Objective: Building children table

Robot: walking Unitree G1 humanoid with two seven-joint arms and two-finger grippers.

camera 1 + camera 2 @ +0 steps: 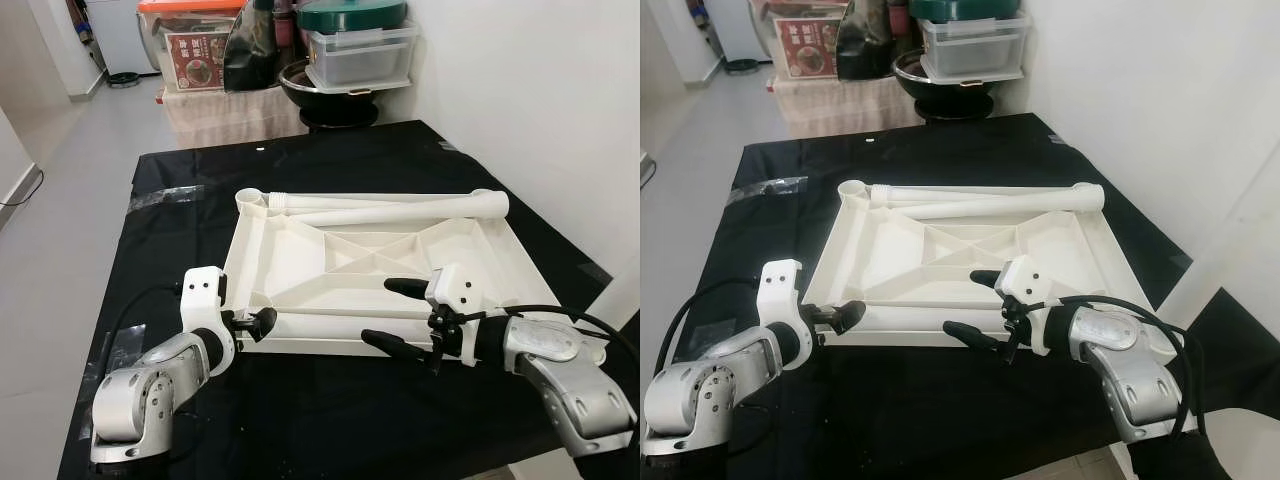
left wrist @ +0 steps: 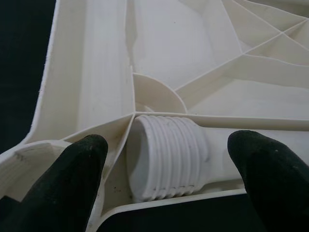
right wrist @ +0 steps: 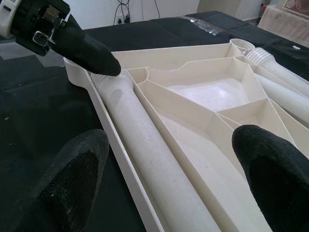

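We see the white plastic tabletop [image 1: 380,262] lying underside up on the black-covered bench [image 1: 330,410], ribs showing, with black cover open on its left and near sides. One table leg [image 1: 350,323] lies along the near rim inside the tray; two more legs [image 1: 400,208] rest along the far rim. Our left pincer [image 1: 258,324] sits at the near-left corner, fingers [image 2: 72,179] apart on either side of the leg's threaded end [image 2: 166,157]. Our right pincer [image 1: 400,315] hovers over the near rim further right, fingers [image 3: 72,179] spread wide astride the same leg, touching nothing
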